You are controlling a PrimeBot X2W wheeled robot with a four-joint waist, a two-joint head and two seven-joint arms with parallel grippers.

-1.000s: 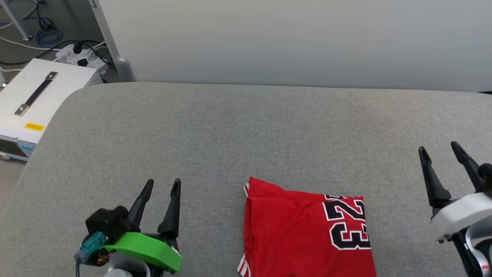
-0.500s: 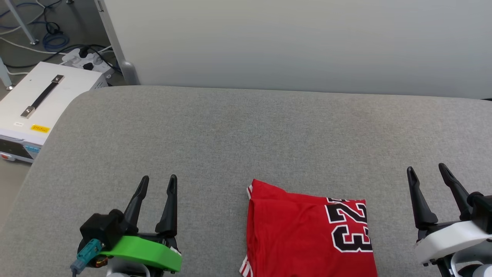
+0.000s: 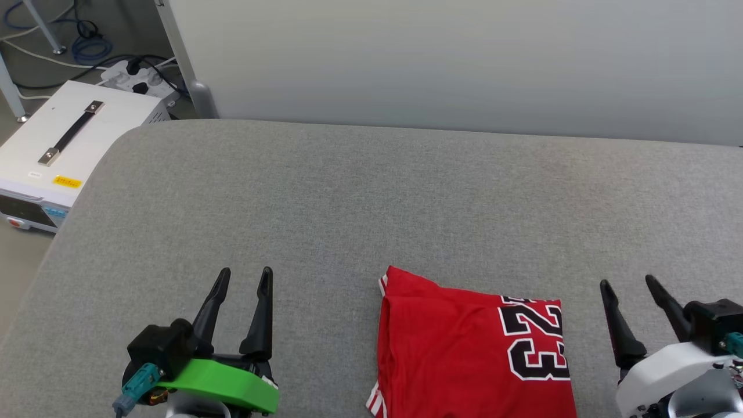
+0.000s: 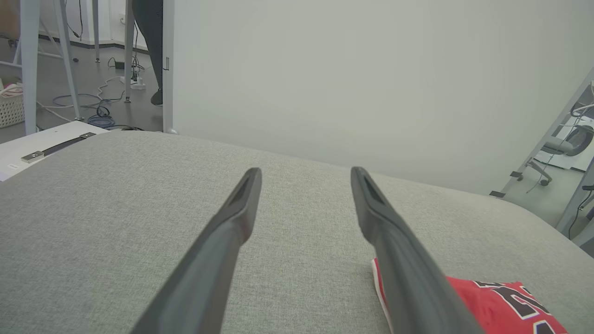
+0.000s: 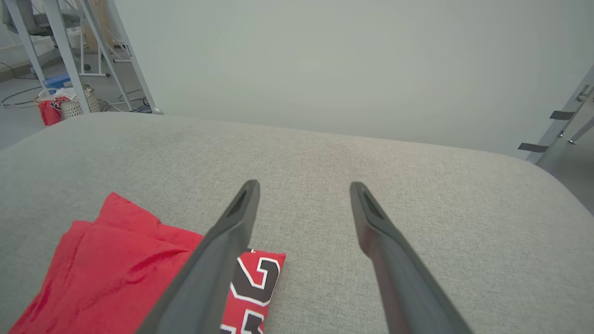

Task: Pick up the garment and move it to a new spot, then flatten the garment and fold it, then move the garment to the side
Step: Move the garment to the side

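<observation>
Place: lab or test room
Floor: loose cables (image 3: 87, 49) and a power strip (image 3: 132, 78) (plugs in)
Gear: white instrument box (image 3: 87, 157), metal stand legs (image 4: 30, 69)

Grey fabric-covered surface (image 3: 348, 197), rounded corners, spanned the head view. A pale partition panel (image 3: 464, 58) stood upright along its far edge, on a metal foot (image 3: 200, 98) at the left end. On the floor off the left corner sat a white case (image 3: 110, 119) with a black carry handle (image 3: 71, 132) and a yellow label (image 3: 67, 182). Behind it lay a white power strip (image 3: 136, 78) with black plugs and a coiled blue cable (image 3: 87, 49). Right wrist view: a pale basket (image 5: 74, 107) holding red cloth stood beside metal frame legs (image 5: 66, 53).
</observation>
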